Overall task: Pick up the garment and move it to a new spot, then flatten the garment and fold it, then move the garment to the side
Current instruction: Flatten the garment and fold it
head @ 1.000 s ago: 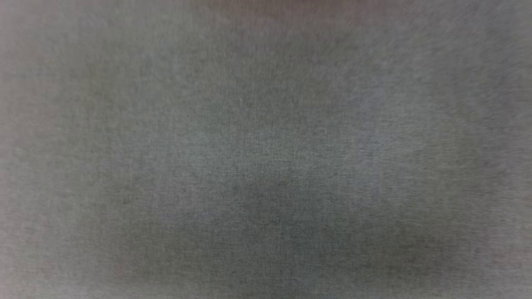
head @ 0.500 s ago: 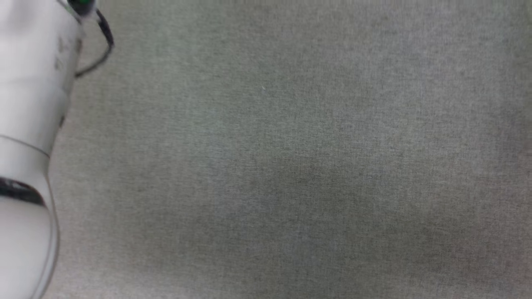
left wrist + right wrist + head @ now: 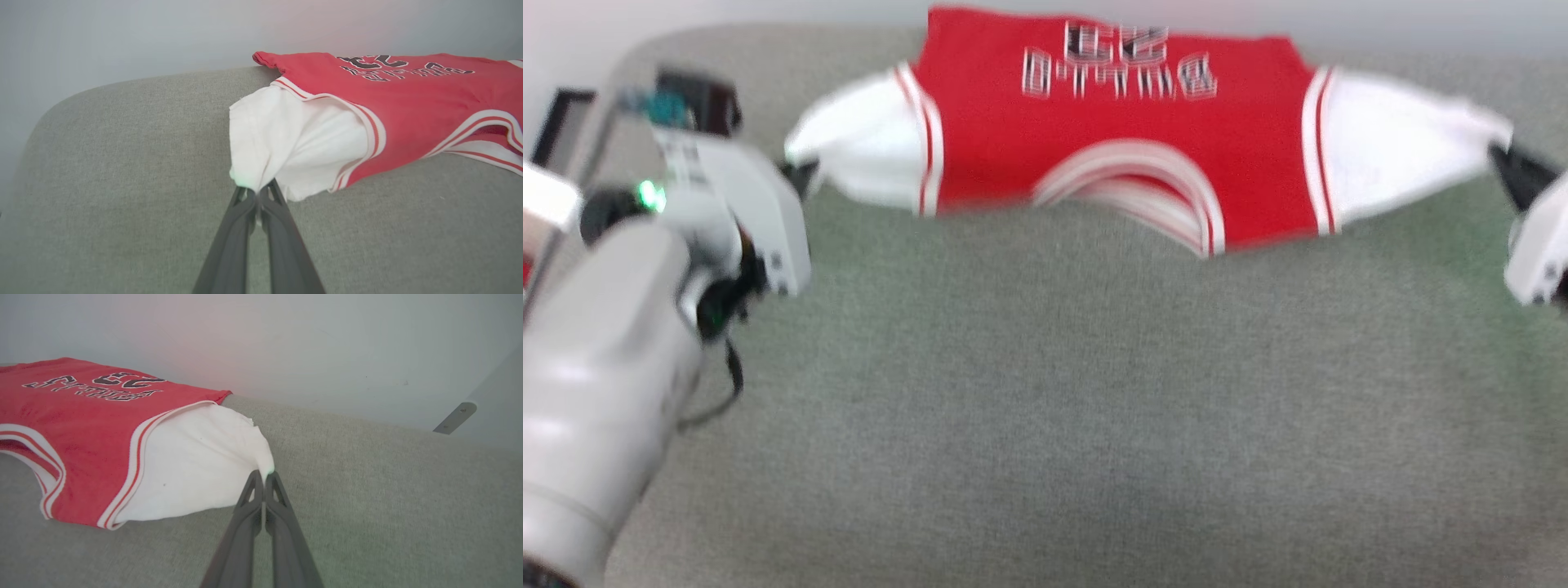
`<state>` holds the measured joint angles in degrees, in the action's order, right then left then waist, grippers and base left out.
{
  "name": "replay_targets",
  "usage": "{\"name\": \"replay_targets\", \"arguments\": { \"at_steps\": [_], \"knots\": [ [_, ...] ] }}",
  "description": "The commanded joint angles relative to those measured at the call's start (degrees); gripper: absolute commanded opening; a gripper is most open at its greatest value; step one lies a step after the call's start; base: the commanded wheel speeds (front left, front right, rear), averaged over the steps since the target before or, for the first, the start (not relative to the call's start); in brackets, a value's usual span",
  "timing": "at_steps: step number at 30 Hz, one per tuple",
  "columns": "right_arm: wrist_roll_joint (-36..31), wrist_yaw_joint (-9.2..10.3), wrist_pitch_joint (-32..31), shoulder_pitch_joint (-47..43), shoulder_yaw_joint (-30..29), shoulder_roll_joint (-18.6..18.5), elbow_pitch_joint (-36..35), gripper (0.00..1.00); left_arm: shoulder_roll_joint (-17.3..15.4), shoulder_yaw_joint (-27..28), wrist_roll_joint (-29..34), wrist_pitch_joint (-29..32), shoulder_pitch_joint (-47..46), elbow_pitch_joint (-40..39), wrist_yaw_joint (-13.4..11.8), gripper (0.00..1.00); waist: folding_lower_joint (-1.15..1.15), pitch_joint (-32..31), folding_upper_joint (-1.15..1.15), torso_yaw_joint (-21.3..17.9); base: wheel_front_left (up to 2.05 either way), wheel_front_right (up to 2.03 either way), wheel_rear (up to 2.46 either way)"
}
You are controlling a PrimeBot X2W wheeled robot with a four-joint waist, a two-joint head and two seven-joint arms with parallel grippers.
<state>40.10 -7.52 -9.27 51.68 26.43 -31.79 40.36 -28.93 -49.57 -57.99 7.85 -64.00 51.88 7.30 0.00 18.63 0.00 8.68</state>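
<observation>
Garment (image 3: pixel 1094 139) pinched by left gripper (image 3: pixel 256 191), right gripper (image 3: pixel 264 475); "23" inverted.

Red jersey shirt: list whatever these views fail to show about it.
- Black lettering on the red jersey-style shirt with white short sleeves: smeared by motion blur in the head view, foreshortened in both wrist views.
- Shirt's underside: hidden by its own cloth on the grey fabric cushion.
- Sleeve tips: pinched inside the shut jaws of the left gripper and right gripper, wrist views.
</observation>
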Motion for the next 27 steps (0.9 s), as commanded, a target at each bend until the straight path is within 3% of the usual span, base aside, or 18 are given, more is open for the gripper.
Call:
{"name": "replay_targets", "arguments": {
  "at_steps": [1, 7, 15, 22, 27],
  "knots": [
    [1.66, 0.06, -1.09, -3.41, 0.20, -1.50, -1.87, 0.00, -1.06, -0.49, 0.25, -0.36, 2.91, -1.47, -0.53, 0.00, 0.00, -7.52, 0.00, -0.59, 0.00, 0.00, 0.00],
    [6.89, 0.06, -8.73, -18.64, 1.35, -7.60, -13.06, 0.00, -6.61, -1.81, -1.26, 1.43, 15.29, -13.69, -4.37, 0.00, 0.00, -11.93, 0.00, -0.64, 0.00, 0.00, 0.00],
    [12.23, 0.06, -17.62, -38.07, -3.17, -13.19, -28.12, 0.00, -18.28, -2.33, -3.62, 4.23, 31.23, -37.03, -15.65, 0.00, 0.00, -13.63, 0.00, -0.70, 0.00, 0.00, 0.00],
    [13.02, 0.06, -24.94, -53.50, -10.60, -13.99, -39.40, 0.00, -25.92, -2.07, -6.25, 5.05, 40.98, -51.25, -23.56, 0.00, 0.00, -12.92, 0.00, -0.62, 0.00, 0.00, 0.00],
    [11.03, 0.06, -31.00, -62.56, -16.14, -11.67, -46.05, 0.00, -28.40, -2.24, -7.58, 4.54, 45.17, -55.52, -26.50, 0.00, 0.00, -11.91, 0.00, -0.60, 0.00, 0.00, 0.00]
  ]
}}
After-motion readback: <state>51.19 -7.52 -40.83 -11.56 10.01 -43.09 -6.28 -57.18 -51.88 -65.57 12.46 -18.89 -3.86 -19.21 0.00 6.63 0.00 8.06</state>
